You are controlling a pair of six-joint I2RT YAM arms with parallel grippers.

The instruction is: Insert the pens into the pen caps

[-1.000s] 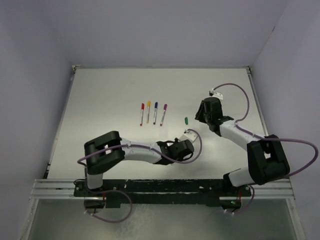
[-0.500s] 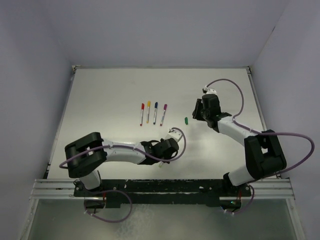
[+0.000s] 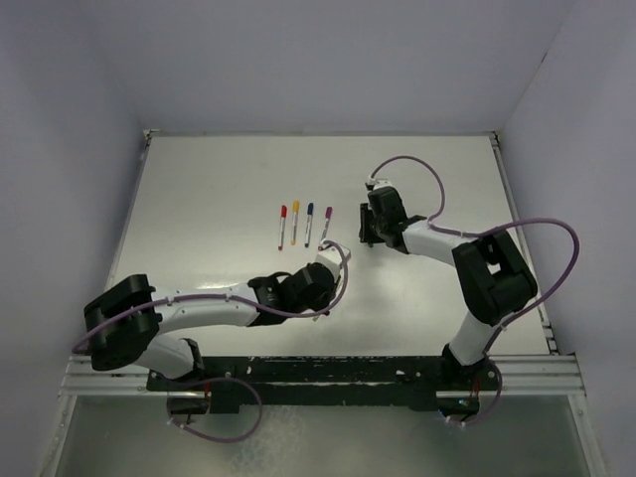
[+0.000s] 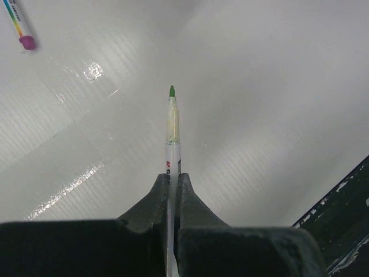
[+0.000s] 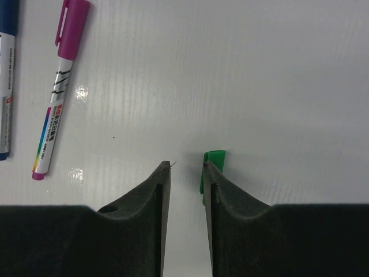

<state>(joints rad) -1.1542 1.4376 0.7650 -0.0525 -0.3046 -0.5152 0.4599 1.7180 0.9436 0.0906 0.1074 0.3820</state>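
My left gripper is shut on a pale pen whose bare green tip points forward above the table; in the top view it sits near the middle, below the row of pens. My right gripper is open and low over the table, with the green cap lying at the tip of its right finger, partly hidden behind it. In the top view that gripper covers the cap. Four capped pens lie in a row: red, yellow, blue and purple.
The purple-capped pen and the blue one lie left of my right gripper. The purple pen's end shows far left of the held pen. The table's black front rail is at lower right.
My left arm has swung left and toward the pen row with the green-tipped pen in it. My right gripper has moved left and come down by the green cap.
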